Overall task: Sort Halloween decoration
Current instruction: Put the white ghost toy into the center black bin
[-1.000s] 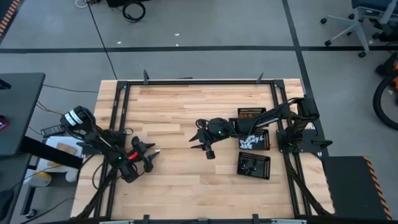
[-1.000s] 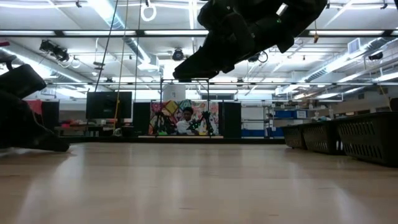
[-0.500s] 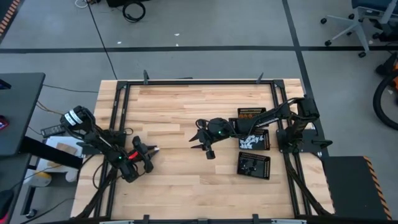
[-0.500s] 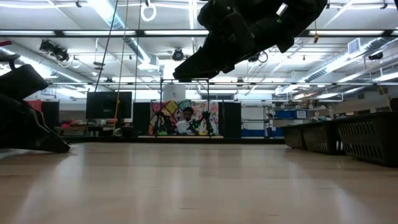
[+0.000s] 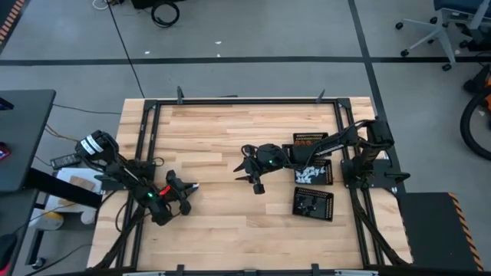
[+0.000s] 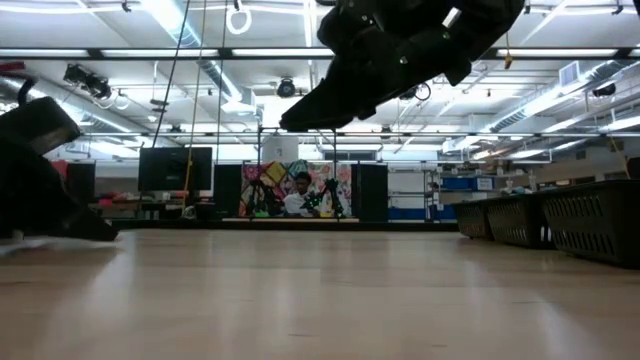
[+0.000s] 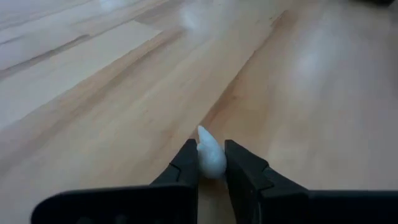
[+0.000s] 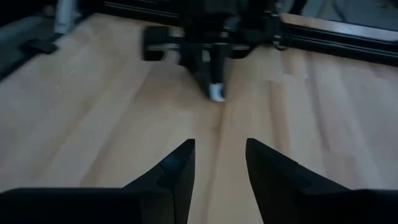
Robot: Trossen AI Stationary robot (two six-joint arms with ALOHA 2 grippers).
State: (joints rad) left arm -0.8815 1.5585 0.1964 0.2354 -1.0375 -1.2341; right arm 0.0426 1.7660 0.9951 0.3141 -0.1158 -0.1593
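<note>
Left claw point(image 7: 211, 160): clenched on small white ghost-like figurine point(image 7: 210, 155), low on pale wooden table point(image 5: 222, 146).
Figurine: btwn fingertips, tip poking fwd.
Right claw point(image 8: 219, 163): released, empty, facing left claw.

A pale wooden plank table point(image 5: 230, 138) edged by a black metal frame point(image 5: 245, 100) fills the centre of the high view, standing on a grey concrete floor point(image 5: 253, 31) crossed by dark tape lines point(image 5: 230, 59). A white-based office chair point(image 5: 437, 27) sits at upper right, a coiled black cable point(image 5: 164, 12) at top centre. In the low view, long ceiling strip lights point(image 6: 170, 20) run overhead, dark perforated bins point(image 6: 590, 222) line the right, and a seated person point(image 6: 299, 194) shows far off at centre.
</note>
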